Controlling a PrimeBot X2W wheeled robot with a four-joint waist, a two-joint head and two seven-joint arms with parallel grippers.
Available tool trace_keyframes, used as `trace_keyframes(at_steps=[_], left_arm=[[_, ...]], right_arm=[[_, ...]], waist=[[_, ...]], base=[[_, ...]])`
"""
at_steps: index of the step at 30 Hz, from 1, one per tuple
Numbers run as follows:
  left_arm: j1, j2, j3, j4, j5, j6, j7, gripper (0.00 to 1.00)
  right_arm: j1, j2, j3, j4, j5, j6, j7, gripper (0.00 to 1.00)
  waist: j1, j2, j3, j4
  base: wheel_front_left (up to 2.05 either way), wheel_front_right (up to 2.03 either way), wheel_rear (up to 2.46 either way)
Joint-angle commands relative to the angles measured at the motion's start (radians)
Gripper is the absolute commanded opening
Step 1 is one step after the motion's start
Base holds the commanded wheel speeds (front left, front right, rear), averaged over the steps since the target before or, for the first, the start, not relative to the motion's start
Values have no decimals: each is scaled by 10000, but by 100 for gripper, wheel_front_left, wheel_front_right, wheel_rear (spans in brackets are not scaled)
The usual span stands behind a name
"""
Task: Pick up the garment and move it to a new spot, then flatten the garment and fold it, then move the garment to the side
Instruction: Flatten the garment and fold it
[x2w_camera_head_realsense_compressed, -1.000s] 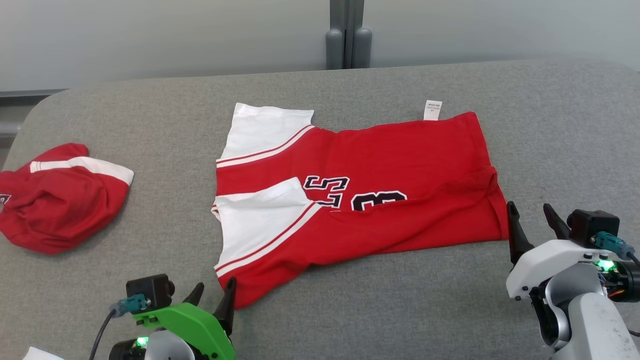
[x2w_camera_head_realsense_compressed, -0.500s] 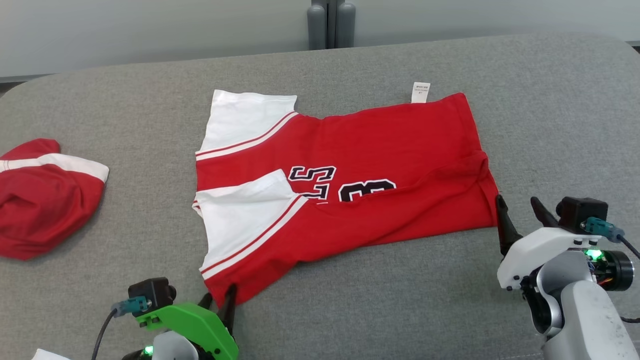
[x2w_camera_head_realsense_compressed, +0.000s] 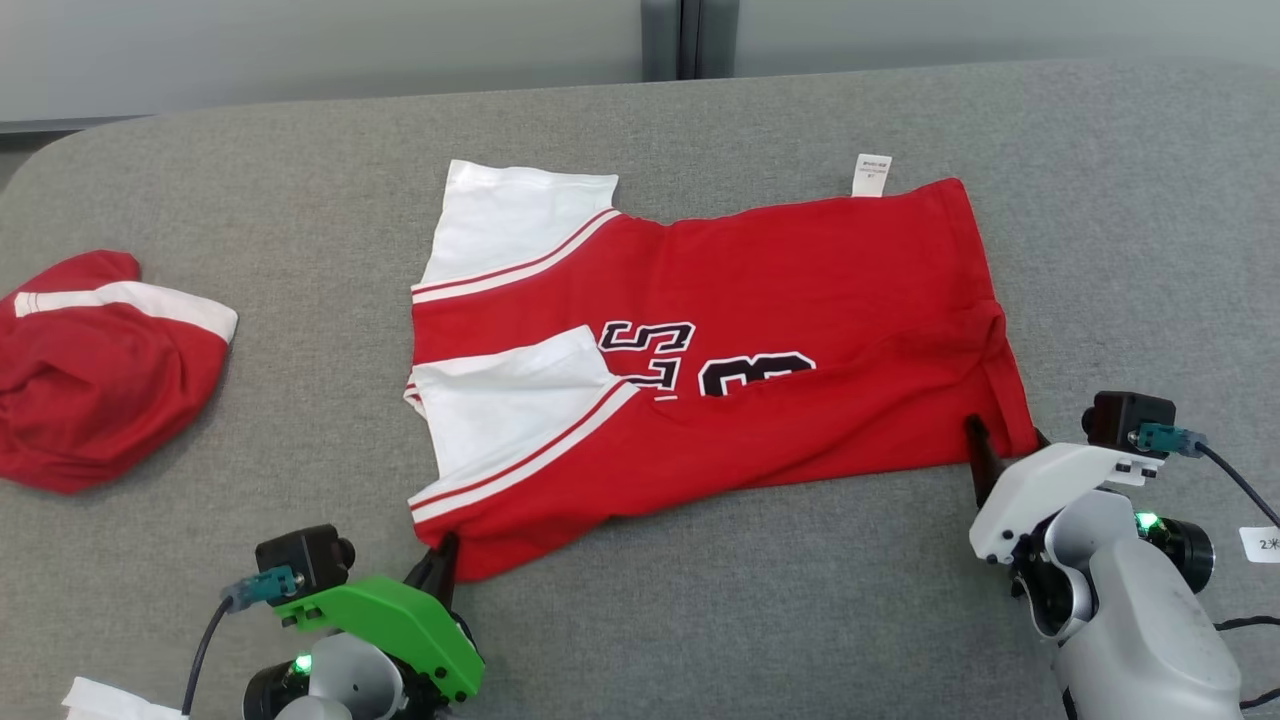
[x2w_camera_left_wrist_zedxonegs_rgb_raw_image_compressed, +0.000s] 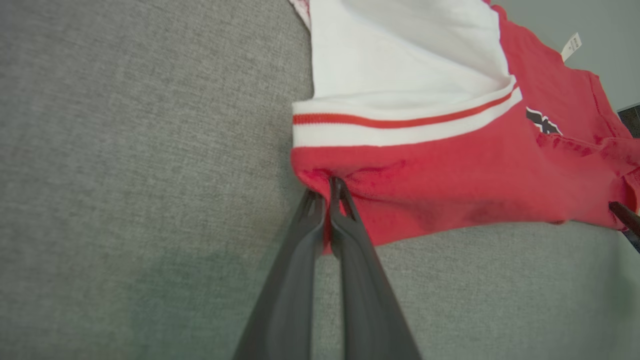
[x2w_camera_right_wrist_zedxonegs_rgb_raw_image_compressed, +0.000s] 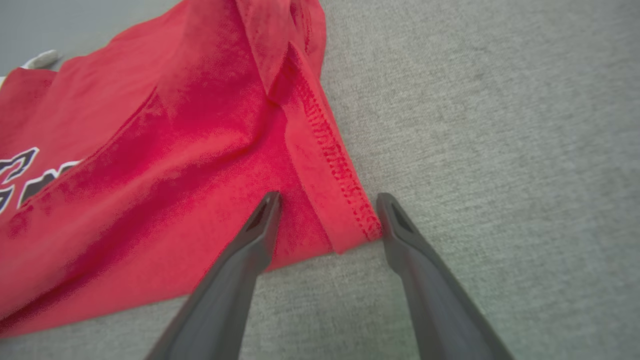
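One corner secured for the fold: left gripper (x2w_camera_left_wrist_zedxonegs_rgb_raw_image_compressed: 330, 187) jaws have just clenched on the garment (x2w_camera_head_realsense_compressed: 800, 290); right gripper (x2w_camera_right_wrist_zedxonegs_rgb_raw_image_compressed: 327, 200) jaws straddle its hem, unclosed.

**Bright, even light; wrist views soft near the lens**

Head view is sharp, with diffuse overhead light and no glare. Thin soft shadows lie under the garment's (x2w_camera_head_realsense_compressed: 800, 290) near edge and beside the crumpled red cloth (x2w_camera_head_realsense_compressed: 100, 400) at the table's (x2w_camera_head_realsense_compressed: 700, 620) left edge. In the left wrist view, the left gripper (x2w_camera_left_wrist_zedxonegs_rgb_raw_image_compressed: 326, 187) blurs toward the lens, there is a greenish cast low left, and the corners are stretched. In the right wrist view, the right gripper (x2w_camera_right_wrist_zedxonegs_rgb_raw_image_compressed: 328, 197) is soft, the hem stitching is crisp and the far cloth is hazy.
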Motion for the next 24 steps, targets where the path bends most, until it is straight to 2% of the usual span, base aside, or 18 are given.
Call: trace_keyframes(at_steps=[1,2,3,4,9,13,20,24], left_arm=[[-202,89,30,-83,16,-46,-94,0],[-217,101,46,-116,16,-48,-118,0],[-237,120,55,-136,24,-42,-136,0],[-260,164,61,-180,55,-45,-174,0],[-330,372,94,-484,146,-80,-230,0],[-261,595,63,-1021,203,-122,-96,0],[787,1135,-172,-2602,166,18,774,0],[1647,1239,-414,-3193,48,207,1255,0]], right_arm=[[-178,-23,-54,355,221,-14,-60,45],[-289,-20,-109,610,372,-14,-110,28],[-383,-17,-163,806,474,-14,-180,17],[-485,-9,-209,1040,545,-14,-248,0],[-584,-37,-439,1413,426,-17,-532,0],[-268,-120,-481,847,563,-17,-559,0],[1335,-415,-380,-1466,1056,-16,256,0],[2418,-341,-630,-2610,1124,-16,792,0]], waist=[[0,0,-5,65],[0,0,-22,94],[0,0,-41,116],[0,0,-68,133],[0,0,-302,145],[0,0,-558,105],[0,0,-967,-33],[0,0,-1038,-71]], base=[[0,0,0],[0,0,0],[0,0,0],[0,0,0],[0,0,0],[0,0,0],[0,0,0],[0,0,0]])
